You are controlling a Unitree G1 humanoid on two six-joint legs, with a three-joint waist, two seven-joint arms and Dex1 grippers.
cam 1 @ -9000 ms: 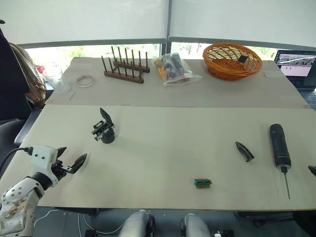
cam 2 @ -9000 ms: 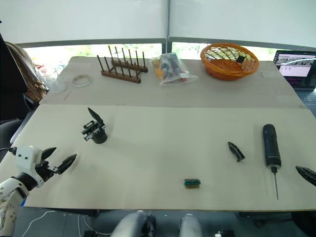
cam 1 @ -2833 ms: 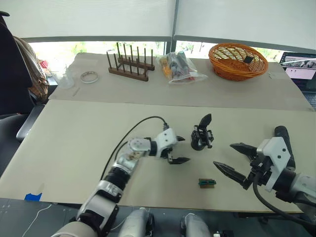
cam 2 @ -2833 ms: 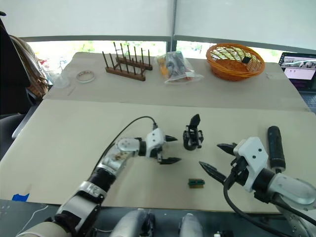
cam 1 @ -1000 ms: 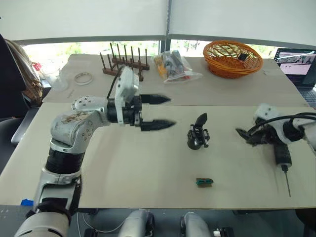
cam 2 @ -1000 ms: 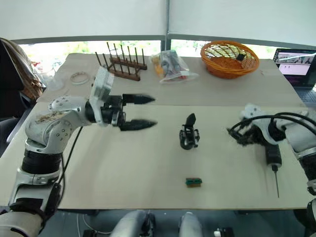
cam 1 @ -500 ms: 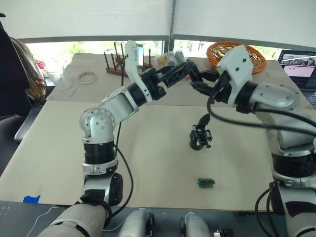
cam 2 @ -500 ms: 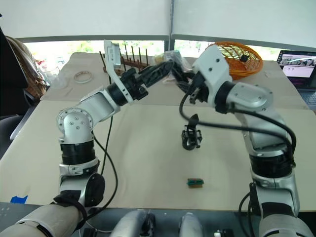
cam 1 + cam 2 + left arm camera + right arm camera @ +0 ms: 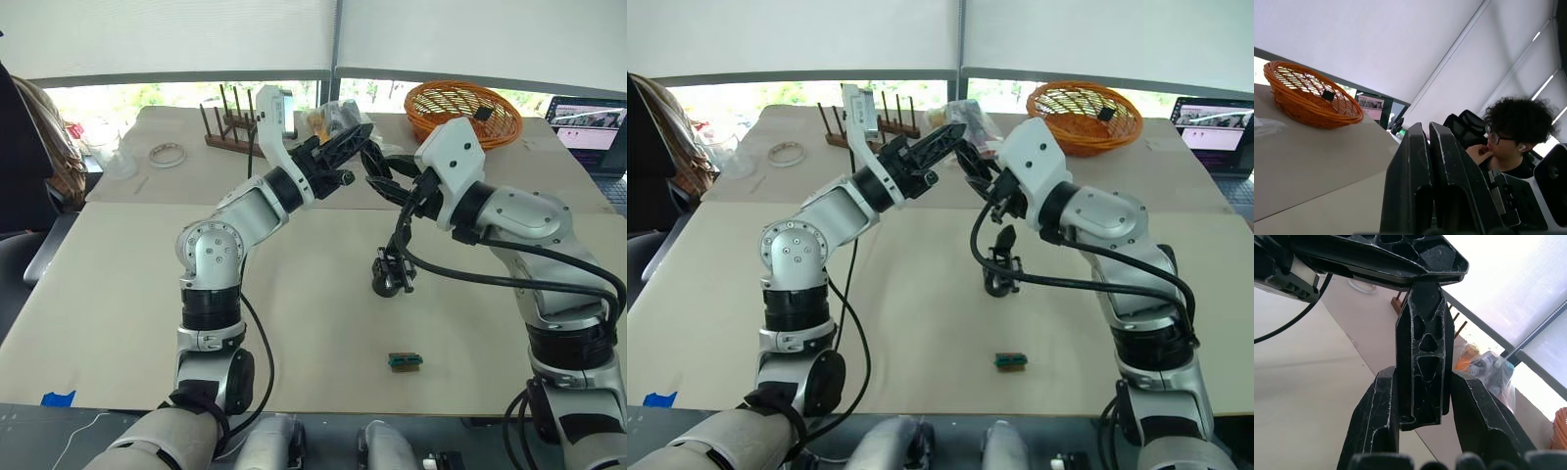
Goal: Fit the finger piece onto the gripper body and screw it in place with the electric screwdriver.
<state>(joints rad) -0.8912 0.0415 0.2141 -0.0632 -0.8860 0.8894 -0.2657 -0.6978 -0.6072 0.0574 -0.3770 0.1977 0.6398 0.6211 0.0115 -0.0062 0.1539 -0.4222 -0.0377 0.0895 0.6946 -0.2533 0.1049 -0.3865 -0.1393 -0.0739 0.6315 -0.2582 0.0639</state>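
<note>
My right gripper (image 9: 1422,374) is shut on the finger piece (image 9: 1422,347), a black ribbed wedge standing up between its fingers. The tip of that piece meets the underside of my left gripper (image 9: 361,132), whose fingers (image 9: 1415,161) lie shut together. Both grippers meet in the air above the table's middle. Below them the gripper body (image 9: 392,272) stands on the table, its pointed black finger up. The electric screwdriver is hidden behind my right arm.
A small green block (image 9: 403,361) lies near the table's front edge. At the back stand an orange basket (image 9: 460,113), a wooden peg rack (image 9: 235,132), a plastic bag (image 9: 333,117) and a tape ring (image 9: 167,155). A person (image 9: 1513,137) sits beyond the table.
The left gripper's fingers, wide open earlier, have closed together. Both arms rose from low and apart and now meet above the gripper body.
</note>
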